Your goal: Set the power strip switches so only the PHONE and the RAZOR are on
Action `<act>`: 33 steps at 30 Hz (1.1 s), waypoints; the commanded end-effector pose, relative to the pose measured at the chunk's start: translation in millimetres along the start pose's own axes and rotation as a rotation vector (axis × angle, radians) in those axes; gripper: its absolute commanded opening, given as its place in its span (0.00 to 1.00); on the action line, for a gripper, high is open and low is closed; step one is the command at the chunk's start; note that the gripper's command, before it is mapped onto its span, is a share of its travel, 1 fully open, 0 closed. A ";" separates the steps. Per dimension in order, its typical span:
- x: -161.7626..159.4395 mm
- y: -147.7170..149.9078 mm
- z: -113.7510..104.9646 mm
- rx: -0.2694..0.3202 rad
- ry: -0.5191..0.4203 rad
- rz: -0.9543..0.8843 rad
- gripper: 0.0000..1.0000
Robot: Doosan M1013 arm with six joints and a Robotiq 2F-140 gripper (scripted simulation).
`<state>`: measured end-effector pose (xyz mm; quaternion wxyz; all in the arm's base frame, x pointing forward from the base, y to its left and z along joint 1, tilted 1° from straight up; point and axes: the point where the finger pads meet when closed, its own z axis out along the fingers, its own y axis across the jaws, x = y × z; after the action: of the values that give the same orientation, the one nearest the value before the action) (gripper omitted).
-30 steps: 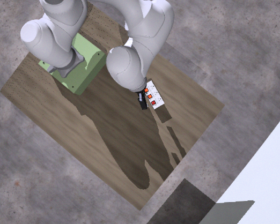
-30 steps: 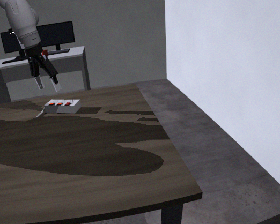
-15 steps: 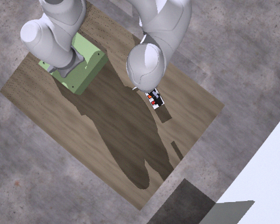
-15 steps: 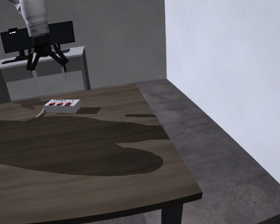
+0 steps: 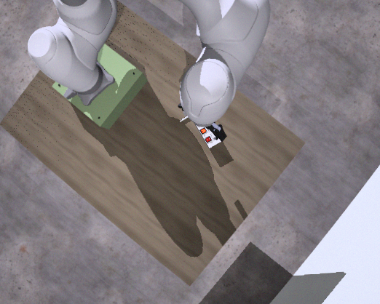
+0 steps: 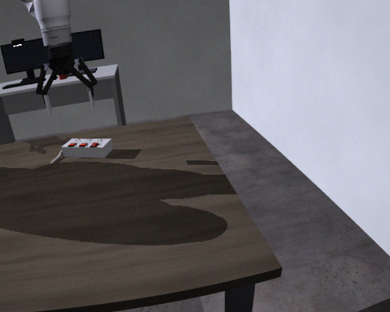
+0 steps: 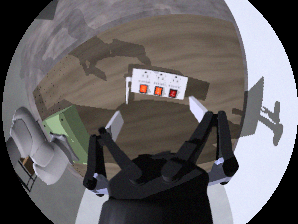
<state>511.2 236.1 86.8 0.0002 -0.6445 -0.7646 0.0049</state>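
A white power strip with three red rocker switches lies flat on the wooden table, right way up. It also shows in the wrist view and, partly hidden under the arm, in the overhead view. The labels are too small to read. My gripper hangs well above the strip, fingers spread wide and empty. In the wrist view its fingertips frame the strip from above.
A green mounting block holds the arm's base at the middle of one short end of the table. A white wall stands to the right. A desk with monitors is behind the table. The arm casts a large shadow across the top.
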 end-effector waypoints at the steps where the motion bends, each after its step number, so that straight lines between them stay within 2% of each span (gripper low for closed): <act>1: 0.9 -0.5 1.0 0.007 0.001 -0.008 1.00; 11: 0.7 0.1 3.3 0.007 0.001 -0.061 1.00; 13: 0.4 1.1 7.6 0.007 0.001 -0.161 1.00; 17: -0.9 4.4 22.1 0.006 0.001 -0.478 1.00; 19: -0.9 4.4 22.1 0.006 0.001 -0.478 1.00; 21: -1.7 6.2 30.7 0.006 0.000 -0.676 1.00; 29: -3.7 9.9 51.5 0.006 -0.002 -1.161 1.00; 31: -3.7 10.0 51.8 0.005 0.002 -1.199 1.00; 32: -3.7 10.0 51.8 0.005 0.002 -1.199 0.00; 33: -3.7 10.0 51.8 0.005 0.002 -1.199 0.00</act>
<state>521.1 234.0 39.6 -0.0033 -0.1422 -0.9897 0.0162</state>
